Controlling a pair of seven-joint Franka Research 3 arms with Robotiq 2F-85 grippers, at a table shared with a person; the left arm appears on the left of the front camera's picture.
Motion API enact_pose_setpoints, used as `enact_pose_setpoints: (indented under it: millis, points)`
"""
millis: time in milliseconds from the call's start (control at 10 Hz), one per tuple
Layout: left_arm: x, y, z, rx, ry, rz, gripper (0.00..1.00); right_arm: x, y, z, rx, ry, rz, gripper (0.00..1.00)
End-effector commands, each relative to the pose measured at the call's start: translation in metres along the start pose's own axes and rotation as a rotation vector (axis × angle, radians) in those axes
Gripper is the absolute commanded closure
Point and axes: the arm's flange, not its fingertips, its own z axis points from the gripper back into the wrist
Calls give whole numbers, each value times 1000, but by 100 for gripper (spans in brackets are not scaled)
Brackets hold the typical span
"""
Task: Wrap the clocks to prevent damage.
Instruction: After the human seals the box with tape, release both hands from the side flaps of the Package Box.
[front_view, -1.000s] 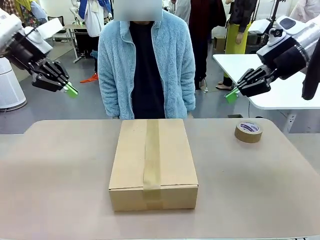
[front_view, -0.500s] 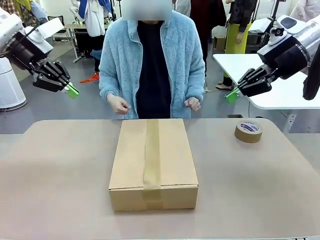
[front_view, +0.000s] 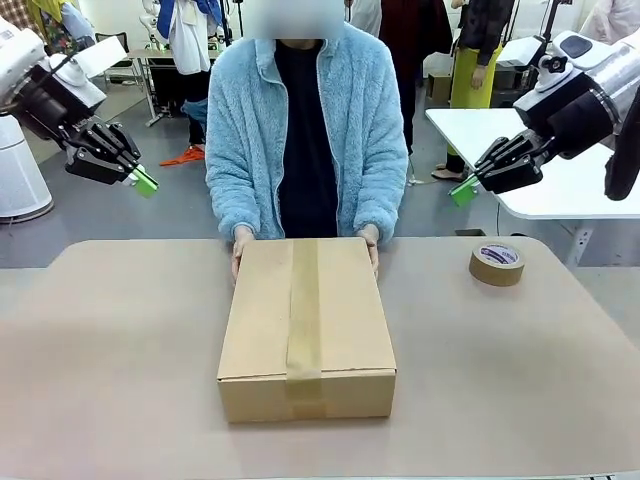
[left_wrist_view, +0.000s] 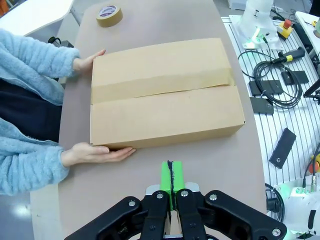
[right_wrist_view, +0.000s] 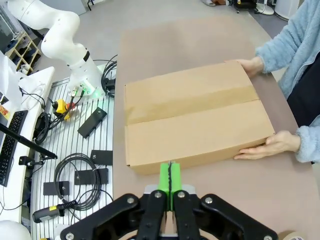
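A taped cardboard box sits at the centre of the frame on the counter. The person's hands press against its far corners, one on each side. A roll of tape lies at the right of the frame, well apart from the box. The left end effector hangs clenched and empty at upper left; the right end effector hangs clenched and empty at upper right.

Front view faces the person across the table; both raised wrist views overlook the same box.
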Motion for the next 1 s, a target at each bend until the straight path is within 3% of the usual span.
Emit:
enact_pose_setpoints:
  millis: [0,400,500,600,700,800,900]
  points:
    - [0,1,-1,7,8,-5,100,-1,-2,-2,-6,-1,7,99]
    - [0,1,-1,7,8,-5,100,-1,-2,-2,-6,-1,7,99]
    - [0,0,0,0,0,0,59,0,0,0,0,0,0,66]
    - [3,-12,2,23,-11,-8,40,-4,4,-7,14,36,1,40]
    - [4,-12,8,24,-21,-15,0,-3,1,-11,-1,58,-5,6]
    - [5,-8,13,19,-13,-15,0,0,-3,-13,-21,61,-9,0]
    - [5,-12,11,26,-16,-9,0,0,-2,-14,-28,75,-9,0]
